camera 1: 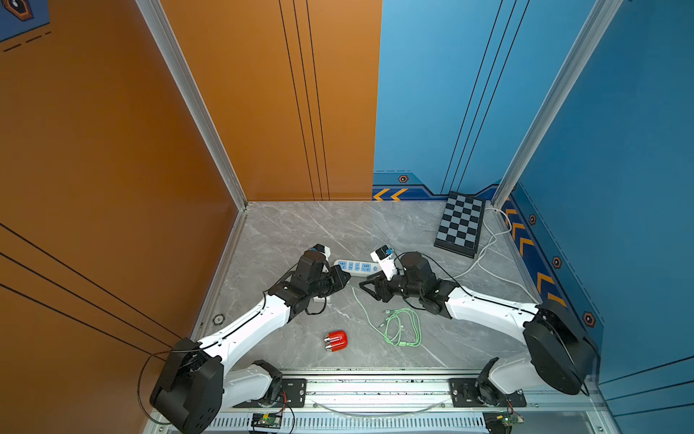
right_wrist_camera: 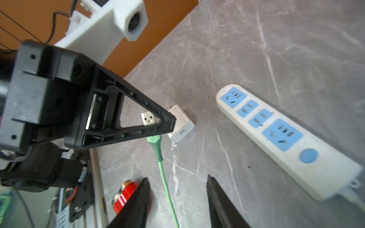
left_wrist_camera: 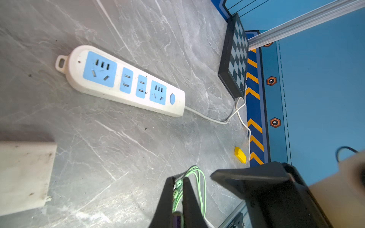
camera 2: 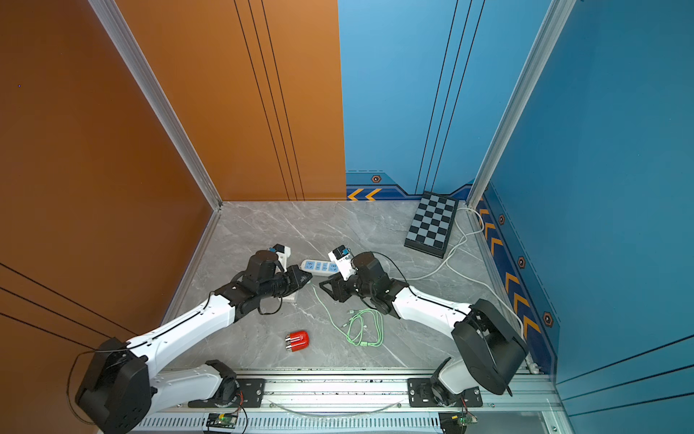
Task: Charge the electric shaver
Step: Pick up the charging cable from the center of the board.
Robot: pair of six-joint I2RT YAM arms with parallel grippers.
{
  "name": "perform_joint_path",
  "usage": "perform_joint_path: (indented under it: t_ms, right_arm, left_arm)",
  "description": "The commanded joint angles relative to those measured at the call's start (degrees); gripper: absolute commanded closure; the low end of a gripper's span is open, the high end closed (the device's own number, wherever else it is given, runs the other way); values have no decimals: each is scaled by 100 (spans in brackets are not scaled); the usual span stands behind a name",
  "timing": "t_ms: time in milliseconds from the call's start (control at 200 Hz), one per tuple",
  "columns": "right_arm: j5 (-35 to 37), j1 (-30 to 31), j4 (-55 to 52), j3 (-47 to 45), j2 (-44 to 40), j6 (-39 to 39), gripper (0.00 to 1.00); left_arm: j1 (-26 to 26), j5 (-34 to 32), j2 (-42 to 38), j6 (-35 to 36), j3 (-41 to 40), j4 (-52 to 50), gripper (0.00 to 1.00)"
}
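Observation:
The electric shaver [camera 1: 335,341] [camera 2: 297,340] is a small glossy red capsule lying on the marble floor near the front rail, away from both grippers. In the right wrist view the shaver [right_wrist_camera: 124,194] shows beside one finger. My left gripper [camera 1: 347,276] [right_wrist_camera: 167,120] is shut on the silver USB plug [right_wrist_camera: 149,119] of the green cable [camera 1: 400,327] [right_wrist_camera: 164,177], just above the white charger block [right_wrist_camera: 181,124] [left_wrist_camera: 23,175]. My right gripper [camera 1: 370,291] [right_wrist_camera: 177,177] is open, and the cable runs loose just beyond its fingertips.
A white power strip [camera 1: 356,266] [left_wrist_camera: 126,81] [right_wrist_camera: 276,134] with blue sockets lies just beyond both grippers, its cord trailing to the right wall. A checkerboard [camera 1: 461,223] leans in the back right corner. A small yellow block [left_wrist_camera: 240,155] lies by the wall.

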Motion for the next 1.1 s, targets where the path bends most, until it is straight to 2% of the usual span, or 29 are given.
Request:
perform_joint_path:
  t_ms: [0, 260, 436, 796, 1097]
  right_arm:
    - [-1593, -122, 814, 123, 329, 506, 53]
    - [-2194, -322, 1614, 230, 726, 976, 68]
    - [-2423, -372, 2223, 223, 961, 1356, 77]
    - [-2482, -466, 2805, 93, 999, 1757, 85]
    - [-2578, -505, 2735, 57, 889, 1768, 94]
  left_arm:
    - [39, 428, -112, 486, 20, 159, 100]
    - [49, 905, -141, 678, 10, 344, 100]
    - [59, 1238, 23, 539, -83, 788, 100]
    - [85, 1325, -7, 639, -153, 818, 100]
    - [164, 1391, 10, 891, -260, 703, 100]
